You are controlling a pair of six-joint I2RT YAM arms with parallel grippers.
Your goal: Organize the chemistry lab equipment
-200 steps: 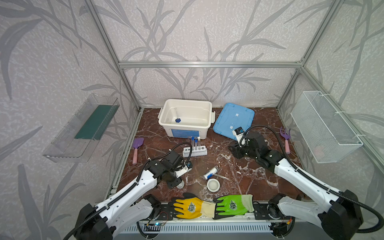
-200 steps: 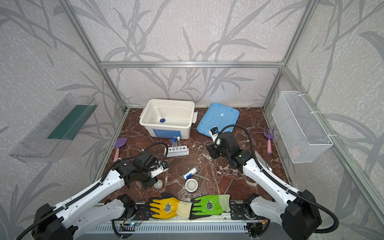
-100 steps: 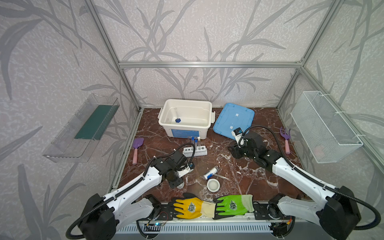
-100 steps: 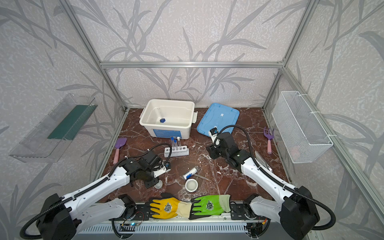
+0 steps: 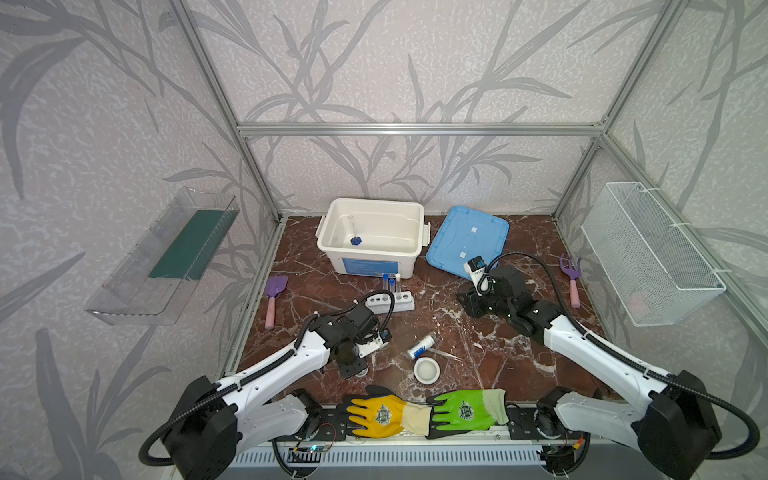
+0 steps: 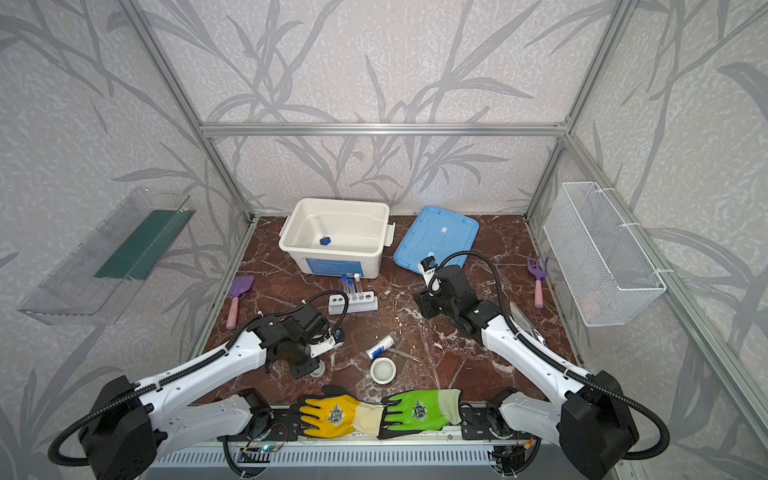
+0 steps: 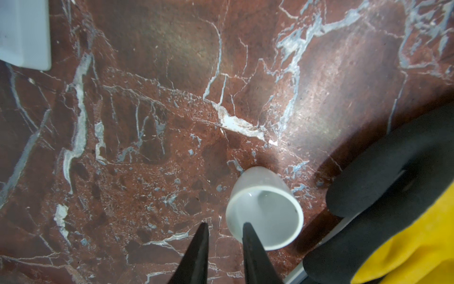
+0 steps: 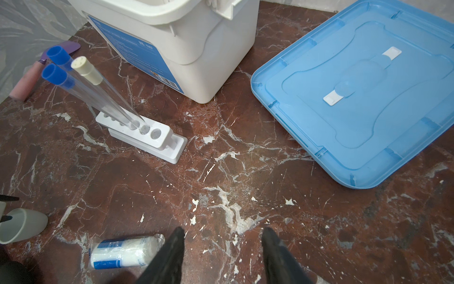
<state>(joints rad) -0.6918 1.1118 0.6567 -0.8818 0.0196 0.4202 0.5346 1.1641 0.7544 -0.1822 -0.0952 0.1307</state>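
My left gripper point(image 7: 225, 227) points down at a small white ceramic dish point(image 7: 265, 209) near the front left point(image 5: 360, 370). One finger is inside its rim and the other outside, with a gap showing, so the jaws stand narrowly open. My right gripper point(image 8: 222, 236) hangs open over bare marble, nothing between its fingers. A blue-labelled vial point(image 8: 125, 250) lies just beside it. The white rack point(image 5: 390, 301) holds three capped test tubes point(image 8: 98, 93). Metal tweezers point(image 5: 444, 354) and a second white dish point(image 5: 427, 370) lie mid-front. A blue-based vessel point(image 5: 355, 240) sits in the white bin point(image 5: 370, 266).
The blue lid point(image 5: 467, 241) lies right of the bin. A purple trowel point(image 5: 272, 299) lies at the left edge and a rake point(image 5: 572, 282) at the right. Yellow point(image 5: 382, 413) and green point(image 5: 465, 409) gloves lie at the front edge. A wire basket point(image 5: 648, 253) hangs on the right wall.
My left gripper has barely moved at the small dish, but its jaws have narrowed. The right arm has barely shifted.
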